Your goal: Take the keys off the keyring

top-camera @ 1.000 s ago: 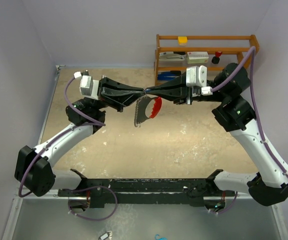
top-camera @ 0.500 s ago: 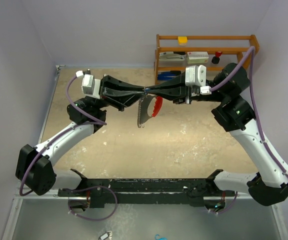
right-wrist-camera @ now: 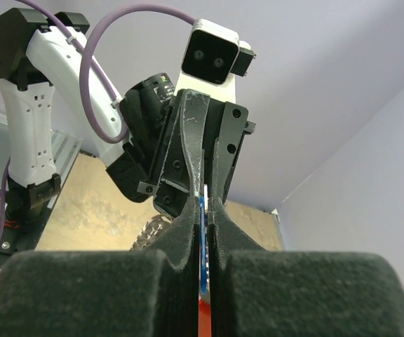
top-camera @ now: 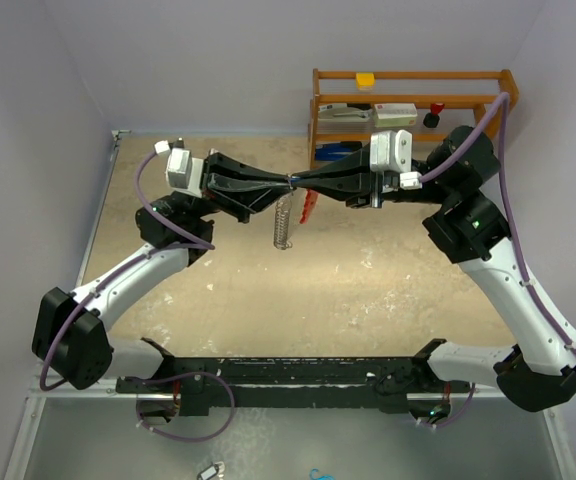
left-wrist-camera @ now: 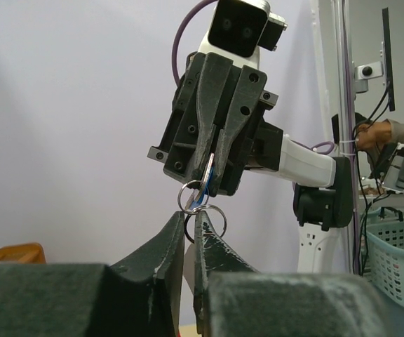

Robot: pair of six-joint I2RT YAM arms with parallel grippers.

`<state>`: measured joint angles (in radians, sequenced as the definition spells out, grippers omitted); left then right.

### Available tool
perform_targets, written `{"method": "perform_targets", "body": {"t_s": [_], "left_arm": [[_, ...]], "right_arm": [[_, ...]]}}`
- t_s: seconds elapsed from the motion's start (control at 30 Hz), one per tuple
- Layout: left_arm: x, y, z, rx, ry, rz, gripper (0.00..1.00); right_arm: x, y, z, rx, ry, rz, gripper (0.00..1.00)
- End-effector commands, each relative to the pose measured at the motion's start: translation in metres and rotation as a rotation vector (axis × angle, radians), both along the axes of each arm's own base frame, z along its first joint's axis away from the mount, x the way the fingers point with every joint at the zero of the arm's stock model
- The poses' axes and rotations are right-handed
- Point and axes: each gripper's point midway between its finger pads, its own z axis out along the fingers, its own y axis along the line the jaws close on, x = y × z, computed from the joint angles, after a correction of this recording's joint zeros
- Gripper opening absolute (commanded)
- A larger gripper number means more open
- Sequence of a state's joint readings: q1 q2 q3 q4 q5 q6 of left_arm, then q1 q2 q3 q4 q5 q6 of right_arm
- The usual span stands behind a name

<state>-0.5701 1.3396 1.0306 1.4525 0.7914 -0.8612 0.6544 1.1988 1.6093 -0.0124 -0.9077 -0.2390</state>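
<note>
Separation of the blue-headed key [right-wrist-camera: 202,249] from the keyring [top-camera: 283,222] looks to be the step in hand. The two arms meet tip to tip in the air over the far half of the table [top-camera: 368,290], about midway between its left and right edges and not far from the wooden shelf [top-camera: 408,110] at the far right corner.

The right gripper [top-camera: 301,182] is pinched flat on the key's blue head. The left gripper [top-camera: 284,182] is closed on a split ring [left-wrist-camera: 223,216] of the cluster. The chain and the red-and-white fob [top-camera: 309,204] hang free below the joint, clear of the tabletop. Whether any other key hangs on the ring cannot be told.

To do the step well, the left gripper should probably hold the ring steady while the right turns and slides the key along the coil towards its open end. A straight pull would more likely drag the ring out of the grip or make the blue plastic slip. Both pinches sit on thin, smooth parts, so small, slow wrist turns seem wise. The hanging chain may swing and tug, so the ring is best kept level and the pull kept in line with the wire.
</note>
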Motion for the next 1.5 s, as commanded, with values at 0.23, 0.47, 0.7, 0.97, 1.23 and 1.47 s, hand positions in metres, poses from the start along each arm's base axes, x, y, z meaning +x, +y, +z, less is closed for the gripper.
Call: {"method": "perform_targets", "body": {"t_s": [0.23, 0.47, 0.7, 0.97, 1.23, 1.47], "left_arm": [[0.006, -0.004, 0.009, 0.016, 0.0, 0.019, 0.0], [0.062, -0.016, -0.007, 0.146, 0.067, 0.276, 0.0], [0.079, -0.012, 0.001, 0.134, 0.067, 0.343, 0.0], [0.078, 0.007, 0.024, 0.02, 0.069, 0.381, 0.0], [0.086, 0.029, 0.045, -0.073, 0.082, 0.47, 0.0], [0.078, 0.041, 0.061, -0.134, 0.051, 0.488, 0.0]], "right_arm": [[-0.011, -0.005, 0.019, 0.055, -0.066, 0.014, 0.0], [-0.026, -0.011, 0.022, 0.06, -0.096, 0.053, 0.0], [-0.027, -0.012, 0.018, 0.052, -0.083, 0.053, 0.0], [-0.023, -0.007, 0.002, 0.014, -0.038, 0.065, 0.0], [-0.015, 0.006, -0.028, -0.079, 0.053, 0.116, 0.0], [0.004, 0.019, -0.058, -0.134, 0.145, 0.105, 0.0]]}}
